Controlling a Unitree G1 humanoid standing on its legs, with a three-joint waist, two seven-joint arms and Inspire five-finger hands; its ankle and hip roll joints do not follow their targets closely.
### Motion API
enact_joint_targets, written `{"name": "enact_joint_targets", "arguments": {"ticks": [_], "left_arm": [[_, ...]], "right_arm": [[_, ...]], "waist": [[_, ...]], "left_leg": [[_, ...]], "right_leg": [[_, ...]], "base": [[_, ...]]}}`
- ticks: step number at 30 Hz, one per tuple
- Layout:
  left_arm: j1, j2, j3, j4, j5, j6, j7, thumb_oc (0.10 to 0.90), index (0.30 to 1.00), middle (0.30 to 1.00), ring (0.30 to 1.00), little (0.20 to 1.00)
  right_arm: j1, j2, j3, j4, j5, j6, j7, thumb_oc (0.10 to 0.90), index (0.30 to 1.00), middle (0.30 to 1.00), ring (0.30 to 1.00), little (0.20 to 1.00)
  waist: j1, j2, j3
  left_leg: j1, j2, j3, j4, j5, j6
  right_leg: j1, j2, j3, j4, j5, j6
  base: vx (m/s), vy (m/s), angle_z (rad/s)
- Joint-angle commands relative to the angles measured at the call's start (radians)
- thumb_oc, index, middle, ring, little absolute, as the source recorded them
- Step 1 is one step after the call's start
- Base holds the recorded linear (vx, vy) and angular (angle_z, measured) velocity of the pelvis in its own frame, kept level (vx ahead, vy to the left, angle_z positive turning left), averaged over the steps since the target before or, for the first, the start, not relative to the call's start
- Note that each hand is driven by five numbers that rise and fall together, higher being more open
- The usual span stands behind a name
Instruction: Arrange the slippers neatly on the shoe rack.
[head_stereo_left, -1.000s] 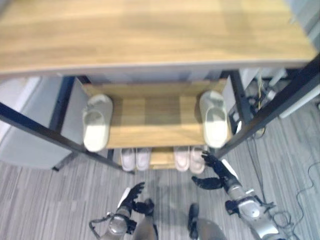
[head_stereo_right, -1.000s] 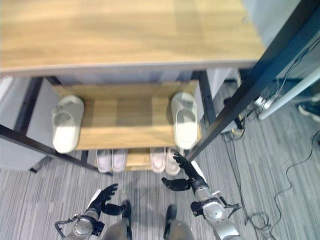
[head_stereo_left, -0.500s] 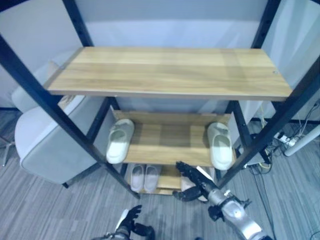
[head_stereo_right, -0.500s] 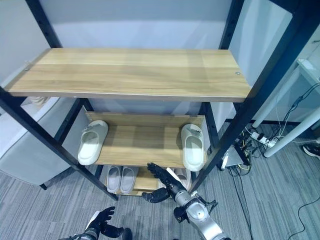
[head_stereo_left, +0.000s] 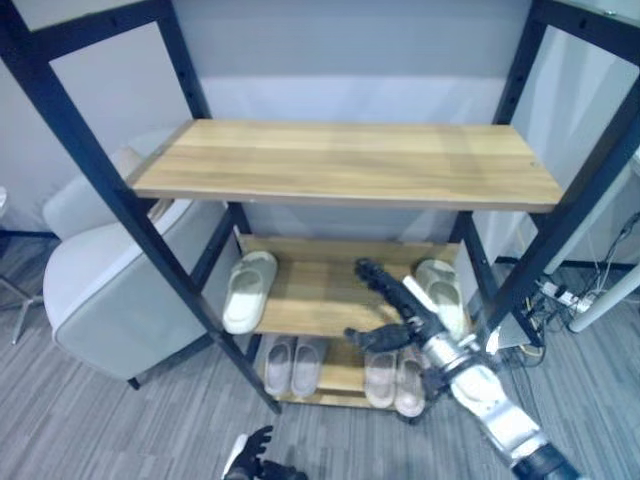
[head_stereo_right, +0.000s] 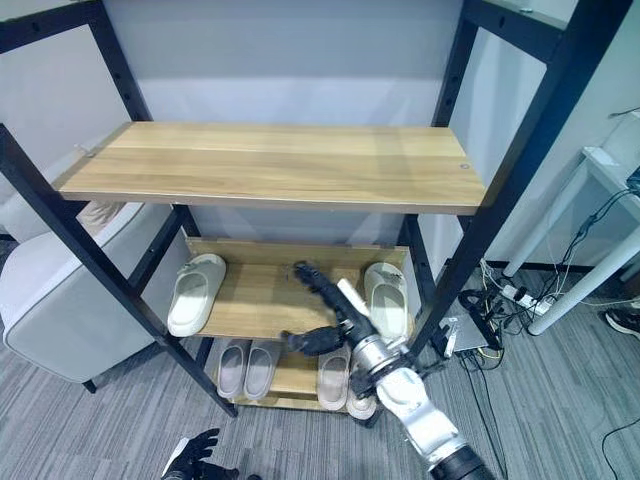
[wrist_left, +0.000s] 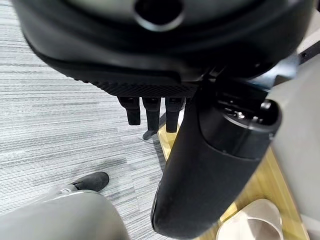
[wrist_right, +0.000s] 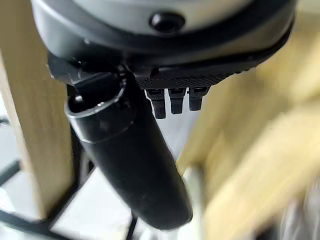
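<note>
before the shoe rack (head_stereo_right: 270, 165), the right hand (head_stereo_right: 330, 310) is reaching with fingers spread and released, near the right slipper (head_stereo_right: 386, 297); the left hand (head_stereo_right: 190, 458) is hanging relaxed.

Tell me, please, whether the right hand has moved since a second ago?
Yes. The right hand has risen from floor level, below the bottom pair of slippers, up to the middle shelf, fingers open, beside the right-hand slipper.

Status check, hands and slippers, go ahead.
Right hand open, raised at middle shelf by right slipper. Left hand low, open. Left slipper at shelf's far end. Nothing between.
</note>
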Motion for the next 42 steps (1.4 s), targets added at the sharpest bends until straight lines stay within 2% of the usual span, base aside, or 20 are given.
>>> {"name": "enact_joint_targets", "arguments": {"ticks": [1,2,7,16,30,38,42], "left_arm": [[-0.064,-0.031,-0.049,0.044,0.049,-0.031,0.017,0.8,0.9,0.9,0.9,0.9],[-0.065,-0.028,-0.052,0.042,0.057,-0.033,0.013,0.8,0.9,0.9,0.9,0.9],[-0.075,-0.017,-0.058,0.047,0.072,-0.033,0.001,0.8,0.9,0.9,0.9,0.9],[-0.088,-0.002,-0.074,0.037,0.071,-0.03,-0.025,0.8,0.9,0.9,0.9,0.9],[-0.095,0.015,-0.075,0.048,0.073,-0.02,-0.054,0.8,0.9,0.9,0.9,0.9],[-0.107,0.019,-0.08,0.056,0.065,-0.017,-0.06,0.8,0.9,0.9,0.9,0.9],[-0.121,0.024,-0.086,0.059,0.053,-0.015,-0.056,0.8,0.9,0.9,0.9,0.9]], "right_arm": [[-0.156,-0.031,-0.081,-0.074,-0.182,-0.07,-0.117,0.8,0.9,0.9,0.9,0.9],[-0.186,-0.065,-0.098,-0.052,-0.272,-0.042,-0.153,0.8,0.9,0.9,0.9,0.9],[-0.276,-0.156,-0.098,0.021,-0.463,0.019,-0.194,0.8,0.9,0.9,0.9,0.9],[-0.398,-0.235,-0.038,0.224,-0.616,0.112,-0.18,0.8,0.9,0.9,0.9,0.9],[-0.49,-0.296,0.063,0.402,-0.689,0.164,-0.104,0.8,0.9,0.9,0.9,0.9],[-0.565,-0.282,0.157,0.475,-0.713,0.172,-0.061,0.8,0.9,0.9,0.9,0.9],[-0.647,-0.259,0.227,0.567,-0.731,0.192,-0.047,0.8,0.9,0.9,0.9,0.9]], "waist": [[0.025,-0.027,-0.011],[0.029,-0.032,-0.008],[0.038,-0.051,0.001],[0.054,-0.077,0.016],[0.06,-0.113,0.031],[0.071,-0.128,0.047],[0.083,-0.138,0.064]], "left_leg": [[0.051,-0.014,0.019,-0.003,-0.093,-0.019],[0.05,-0.016,0.018,-0.003,-0.096,-0.017],[0.049,-0.016,0.015,-0.003,-0.116,-0.015],[0.044,-0.026,0.019,-0.003,-0.129,-0.002],[0.034,-0.035,0.024,-0.003,-0.138,0.009],[0.01,-0.038,0.021,-0.003,-0.135,0.011],[-0.015,-0.041,0.012,-0.003,-0.125,0.01]], "right_leg": [[-0.008,-0.015,0.012,0.007,-0.056,0.063],[-0.007,-0.017,0.007,0.007,-0.056,0.065],[-0.007,-0.02,0.007,0.007,-0.064,0.07],[-0.013,-0.028,0.005,0.007,-0.057,0.075],[-0.031,-0.036,0.006,0.012,-0.049,0.082],[-0.054,-0.042,0.005,0.012,-0.042,0.085],[-0.073,-0.044,-0.003,0.013,-0.037,0.086]], "base": [[-0.04,0.035,0.0],[0.04,0.021,0.0],[0.0,0.017,0.01],[0.01,0.005,0.0],[0.0,0.0,0.0],[-0.01,-0.001,-0.03],[-0.04,-0.002,0.01]]}}
